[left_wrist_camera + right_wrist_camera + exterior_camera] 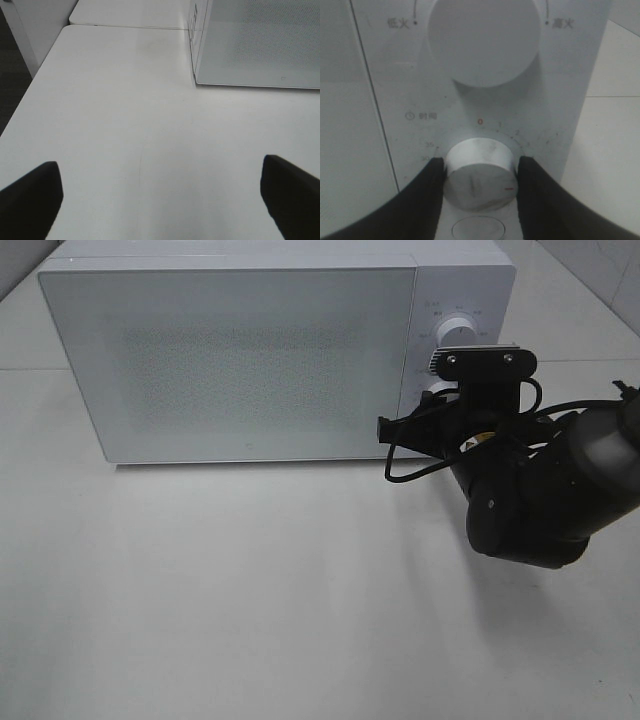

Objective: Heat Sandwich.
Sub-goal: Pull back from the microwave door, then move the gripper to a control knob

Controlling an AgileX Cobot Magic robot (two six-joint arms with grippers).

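Around timer knob [479, 175], right claw [481, 167] clamps.

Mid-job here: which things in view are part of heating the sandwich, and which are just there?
In the job: microwave, door shut; timer knob, clamped by the right gripper. Sandwich not in view.
Just there: upper knob; left gripper, open above the table.
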